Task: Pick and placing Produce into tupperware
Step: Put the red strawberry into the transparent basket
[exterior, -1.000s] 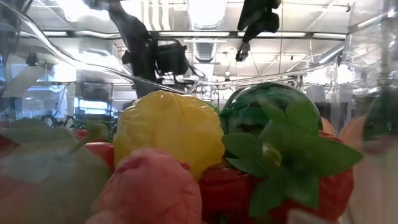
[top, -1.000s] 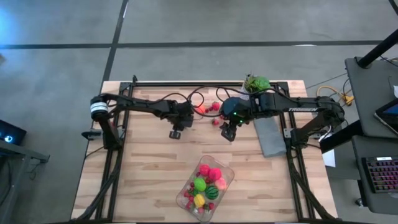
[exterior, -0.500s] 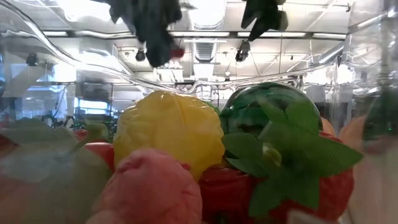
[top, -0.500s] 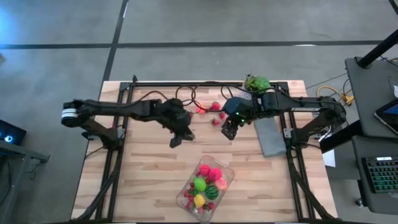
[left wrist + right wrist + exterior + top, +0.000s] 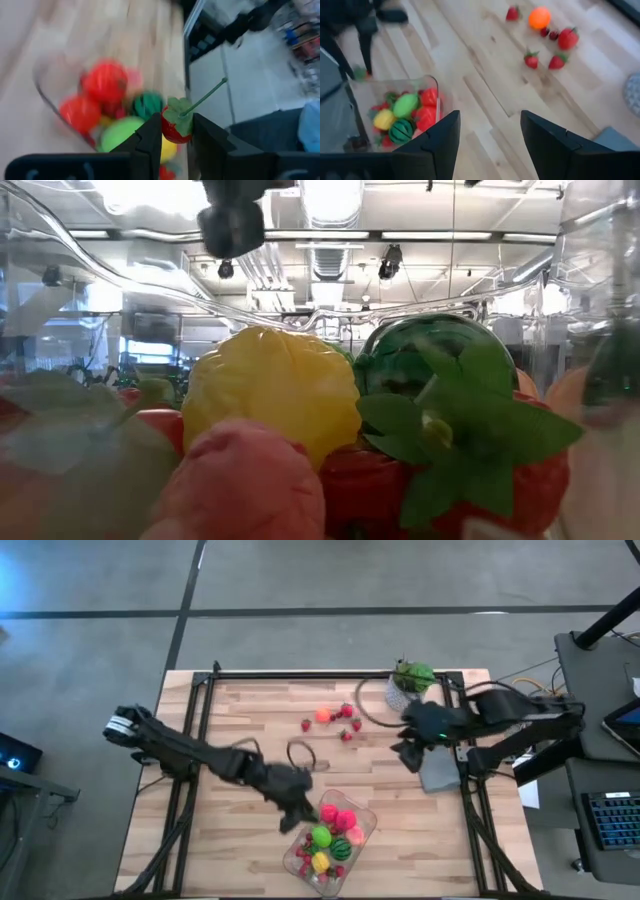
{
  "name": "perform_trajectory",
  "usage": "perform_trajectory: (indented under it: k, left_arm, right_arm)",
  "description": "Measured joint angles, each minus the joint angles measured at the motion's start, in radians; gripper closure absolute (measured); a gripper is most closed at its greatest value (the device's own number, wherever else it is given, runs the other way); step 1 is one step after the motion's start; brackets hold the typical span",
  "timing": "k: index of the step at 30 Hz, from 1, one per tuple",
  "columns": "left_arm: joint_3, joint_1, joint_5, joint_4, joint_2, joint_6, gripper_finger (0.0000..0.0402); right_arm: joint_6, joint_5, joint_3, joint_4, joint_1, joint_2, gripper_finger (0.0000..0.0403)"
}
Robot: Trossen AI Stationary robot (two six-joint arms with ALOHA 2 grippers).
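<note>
Your left claw (image 5: 172,132) is pinched on a red berry (image 5: 172,129) with a green cap and stem, and in the high view it hangs right at the far-left edge of the tupperware (image 5: 361,832). The berry looks to be over the container or just short of it; I judge you are at the release step for this piece.

Your right claw (image 5: 487,150) stands open with nothing between its fingers. That arm sits toward the right side of the surface (image 5: 240,715), by the grey slab (image 5: 437,772), well apart from the loose produce.

The task looks well past halfway. The tupperware sits near the front of the surface and already holds a heap: from above you can pick out two pink-red round pieces, one light green, one yellow and one dark green striped piece, plus several small red berries along the bottom that are too crowded to count.

What is left lies in a loose group (image 5: 335,720) at the far middle of the surface. The right wrist view gives the best count there: one orange ball (image 5: 539,18), four red berries with green caps, and two small dark red pieces just beside the orange ball. That makes seven pieces to fetch, plus the one you are carrying.

The potted plant (image 5: 412,677) at the far right is not part of the job; leave it.
</note>
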Motion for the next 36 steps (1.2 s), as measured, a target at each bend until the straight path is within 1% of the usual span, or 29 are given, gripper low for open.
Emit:
perform_trajectory:
  k: [4,7,10,13,19,21,24,26,28,29,31,32,33,34,36]
  left_arm:
    - [0.019,-0.074,-0.072,-0.004,0.079,-0.09,0.0327]
    - [0.046,-0.101,-0.084,0.007,0.13,-0.185,0.0318]
    - [0.064,-0.113,-0.081,0.0,0.171,-0.294,0.0292]
    - [0.068,-0.111,-0.066,-0.007,0.203,-0.366,0.0255]
    - [0.082,-0.106,-0.06,0.005,0.215,-0.373,0.0176]
    - [0.085,-0.097,-0.061,-0.003,0.201,-0.374,0.0158]
    - [0.09,-0.071,-0.062,-0.017,0.16,-0.302,0.0141]
    - [0.091,-0.037,-0.068,-0.089,0.112,-0.242,0.0138]
    - [0.091,0.018,-0.123,-0.228,0.06,-0.194,0.0137]
    - [0.091,0.051,-0.18,-0.309,0.033,-0.176,0.0137]
    - [0.09,0.126,-0.329,-0.473,-0.017,-0.154,0.0137]
    - [0.09,0.172,-0.384,-0.526,-0.04,-0.151,0.0137]
    - [0.088,0.227,-0.412,-0.562,-0.06,-0.148,0.0137]
    - [0.084,0.281,-0.419,-0.58,-0.072,-0.134,0.0137]
    - [0.076,0.39,-0.404,-0.568,-0.084,-0.057,0.0137]
  right_arm:
    - [0.075,0.126,0.0,-0.003,0.108,-0.059,0.0202]
    - [0.111,0.171,0.0,-0.006,0.167,-0.073,0.0202]
    - [0.116,0.178,-0.002,-0.007,0.207,-0.068,0.0202]
    - [0.101,0.179,-0.004,-0.007,0.23,-0.049,0.0202]
    - [0.072,0.178,-0.019,-0.046,0.238,-0.008,0.0202]
    - [0.046,0.184,-0.028,-0.057,0.235,0.004,0.0202]
    - [0.035,0.202,-0.04,-0.057,0.216,0.015,0.0202]
    - [0.038,0.204,-0.049,-0.057,0.186,0.016,0.0202]
    - [0.057,0.205,-0.057,-0.056,0.144,0.016,0.0202]
    - [0.071,0.204,-0.061,-0.057,0.116,0.015,0.0202]
    - [0.089,0.205,-0.064,-0.057,0.057,0.014,0.0202]
    - [0.088,0.205,-0.065,-0.056,0.023,0.014,0.0202]
    - [0.082,0.205,-0.066,-0.057,-0.009,0.014,0.0202]
    - [0.07,0.206,-0.068,-0.054,-0.042,0.015,0.0202]
    - [0.05,0.206,-0.072,-0.049,-0.109,0.022,0.0202]
